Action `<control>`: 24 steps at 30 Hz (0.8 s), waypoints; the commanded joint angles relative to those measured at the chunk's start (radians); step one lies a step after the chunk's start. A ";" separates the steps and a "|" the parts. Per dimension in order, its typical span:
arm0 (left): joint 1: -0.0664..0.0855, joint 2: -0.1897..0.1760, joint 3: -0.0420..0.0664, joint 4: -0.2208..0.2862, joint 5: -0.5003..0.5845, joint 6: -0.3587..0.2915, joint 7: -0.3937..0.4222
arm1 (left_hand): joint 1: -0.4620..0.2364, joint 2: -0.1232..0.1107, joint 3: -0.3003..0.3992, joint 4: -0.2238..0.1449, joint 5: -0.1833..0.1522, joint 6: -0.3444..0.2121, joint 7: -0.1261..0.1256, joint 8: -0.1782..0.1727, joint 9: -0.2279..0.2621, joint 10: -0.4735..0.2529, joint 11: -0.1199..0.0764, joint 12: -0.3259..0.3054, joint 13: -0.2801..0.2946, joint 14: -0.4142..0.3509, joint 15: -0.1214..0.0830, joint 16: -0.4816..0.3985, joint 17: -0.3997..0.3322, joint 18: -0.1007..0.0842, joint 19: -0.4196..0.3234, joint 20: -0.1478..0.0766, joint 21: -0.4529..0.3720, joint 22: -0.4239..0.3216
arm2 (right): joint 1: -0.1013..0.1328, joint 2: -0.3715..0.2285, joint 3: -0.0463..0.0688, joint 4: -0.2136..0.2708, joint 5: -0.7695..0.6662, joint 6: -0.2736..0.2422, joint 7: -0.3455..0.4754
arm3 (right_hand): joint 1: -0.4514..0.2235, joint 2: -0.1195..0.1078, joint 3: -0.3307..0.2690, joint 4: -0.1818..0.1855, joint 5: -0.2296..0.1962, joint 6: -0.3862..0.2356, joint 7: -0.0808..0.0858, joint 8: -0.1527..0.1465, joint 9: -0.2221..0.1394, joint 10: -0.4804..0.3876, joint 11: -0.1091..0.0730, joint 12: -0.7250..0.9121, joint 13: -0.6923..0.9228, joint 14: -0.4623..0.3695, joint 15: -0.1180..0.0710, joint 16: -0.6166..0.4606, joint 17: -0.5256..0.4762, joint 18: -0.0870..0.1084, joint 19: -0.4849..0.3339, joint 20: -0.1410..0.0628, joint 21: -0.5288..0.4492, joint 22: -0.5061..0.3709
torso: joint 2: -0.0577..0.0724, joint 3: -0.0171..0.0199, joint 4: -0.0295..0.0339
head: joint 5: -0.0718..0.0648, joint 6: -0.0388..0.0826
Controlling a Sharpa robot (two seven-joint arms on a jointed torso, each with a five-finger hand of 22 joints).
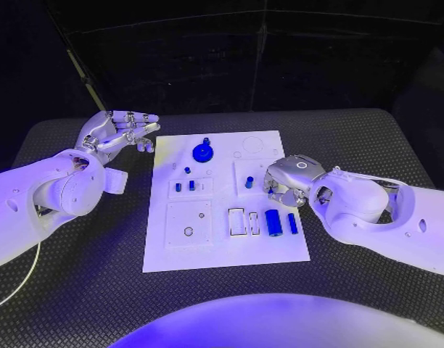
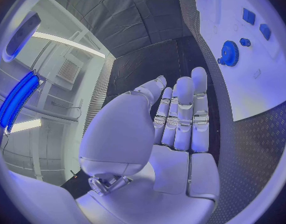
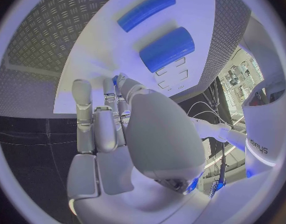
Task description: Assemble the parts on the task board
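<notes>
Head view: right hand (image 1: 288, 181) hovers, fingers curled over the white task board (image 1: 227, 243), whether gripping anything I cannot tell; thick blue cylinder (image 1: 272, 222) lies beside it. Left hand (image 1: 120, 133) open, over black bench (image 1: 75, 283), probably waiting.

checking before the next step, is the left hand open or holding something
Open: the left hand shows flat, empty fingers, hovering left of the task board.
</notes>
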 commanded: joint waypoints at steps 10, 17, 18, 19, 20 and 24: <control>0.000 -0.002 0.001 0.003 0.004 0.014 -0.002 | 0.002 0.004 -0.008 0.001 0.000 -0.012 0.001 -0.006 -0.001 -0.010 0.002 0.008 0.002 -0.006 0.001 -0.007 -0.002 0.020 -0.003 0.008 -0.009 -0.003 | -0.003 -0.022 -0.003 0.032 0.033 -0.025 0.025 | -0.047 0.026 0.067 0.010 0.004 -0.008 0.008 -0.009 -0.001 0.002 0.007 -0.024 -0.005 0.035 0.002 0.009 0.009 -0.008 0.003 0.001 0.011 0.010 | 0.000 0.0015 -0.0011 | 0.000 0.000; -0.002 -0.002 0.001 0.002 0.004 0.015 -0.003 | 0.001 0.004 -0.010 0.001 0.000 -0.015 0.003 -0.007 -0.001 -0.014 0.004 0.009 0.002 -0.008 0.002 -0.008 -0.003 0.020 -0.003 0.009 -0.011 -0.004 | -0.003 -0.041 -0.002 0.053 0.057 -0.064 0.041 | -0.055 0.022 0.096 0.004 0.005 -0.012 0.009 -0.012 -0.001 0.003 0.009 -0.032 -0.005 0.036 0.003 0.011 0.014 -0.009 0.004 0.002 0.013 0.013 | 0.000 0.0008 -0.0002 | -0.002 0.002; -0.002 -0.002 0.001 0.002 0.004 0.015 -0.003 | 0.001 0.004 -0.010 0.001 0.000 -0.015 0.003 -0.007 -0.001 -0.015 0.004 0.009 0.002 -0.008 0.002 -0.008 -0.003 0.020 -0.003 0.009 -0.011 -0.004 | -0.003 -0.043 -0.002 0.055 0.062 -0.069 0.043 | -0.057 0.020 0.103 0.002 0.005 -0.013 0.010 -0.013 -0.002 0.002 0.010 -0.035 -0.005 0.036 0.004 0.012 0.015 -0.009 0.004 0.002 0.015 0.015 | 0.000 0.0008 -0.0003 | -0.002 0.003; -0.003 -0.002 0.001 0.002 0.004 0.015 -0.003 | 0.001 0.004 -0.010 0.001 0.000 -0.016 0.004 -0.008 -0.001 -0.016 0.004 0.010 0.002 -0.009 0.003 -0.009 -0.003 0.020 -0.003 0.010 -0.011 -0.005 | -0.003 -0.046 -0.002 0.056 0.069 -0.074 0.046 | -0.057 0.020 0.103 0.002 0.005 -0.013 0.010 -0.013 -0.002 0.002 0.010 -0.035 -0.005 0.036 0.004 0.012 0.015 -0.009 0.004 0.002 0.015 0.015 | 0.000 0.0008 -0.0002 | -0.002 0.003; -0.003 -0.002 0.001 0.002 0.004 0.015 -0.003 | 0.001 0.004 -0.011 0.001 0.000 -0.017 0.004 -0.008 -0.001 -0.016 0.004 0.010 0.002 -0.009 0.003 -0.009 -0.003 0.020 -0.003 0.010 -0.012 -0.005 | -0.003 -0.049 -0.002 0.058 0.077 -0.078 0.048 | -0.058 0.017 0.110 0.000 0.005 -0.014 0.011 -0.014 -0.002 0.002 0.011 -0.037 -0.005 0.036 0.004 0.012 0.016 -0.009 0.004 0.002 0.015 0.014 | 0.000 0.0007 -0.0002 | -0.002 0.003; -0.004 -0.003 0.001 0.003 0.004 0.015 -0.004 | 0.001 0.004 -0.012 0.001 0.000 -0.019 0.005 -0.009 -0.001 -0.019 0.005 0.011 0.002 -0.010 0.004 -0.009 -0.004 0.019 -0.004 0.010 -0.013 -0.006 | -0.002 -0.062 -0.002 0.059 0.121 -0.096 0.066 | -0.060 0.014 0.116 -0.003 0.006 -0.015 0.012 -0.015 -0.002 0.001 0.011 -0.039 -0.005 0.036 0.005 0.013 0.017 -0.009 0.004 0.003 0.015 0.015 | 0.001 0.0004 0.0002 | -0.001 0.002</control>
